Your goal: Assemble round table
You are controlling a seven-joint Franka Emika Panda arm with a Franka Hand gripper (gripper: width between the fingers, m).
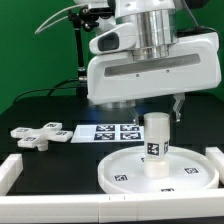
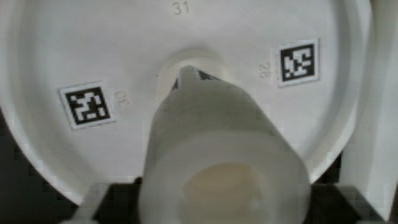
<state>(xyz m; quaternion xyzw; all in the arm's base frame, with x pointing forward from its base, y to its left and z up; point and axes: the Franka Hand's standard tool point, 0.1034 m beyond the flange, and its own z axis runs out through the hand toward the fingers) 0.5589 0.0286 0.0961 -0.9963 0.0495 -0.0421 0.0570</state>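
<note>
The large round disc (image 1: 120, 172) lies flat on the black table at the front. The short cylindrical leg (image 1: 156, 148) stands upright on the disc's centre, a tag on its side. My gripper (image 1: 158, 115) hangs straight above it and is shut on the leg's top end; a finger (image 1: 178, 106) shows on each side of the leg. In the wrist view the leg (image 2: 214, 140) runs down from between my gripper (image 2: 217, 200) to the disc (image 2: 107, 50), which shows two tags. The cross-shaped foot piece (image 1: 38, 134) lies loose at the exterior view's left.
The marker board (image 1: 110, 131) lies flat behind the disc. White border rails edge the table at the exterior view's left (image 1: 10, 175), front (image 1: 90, 212) and right (image 1: 214, 160). A green backdrop stands behind.
</note>
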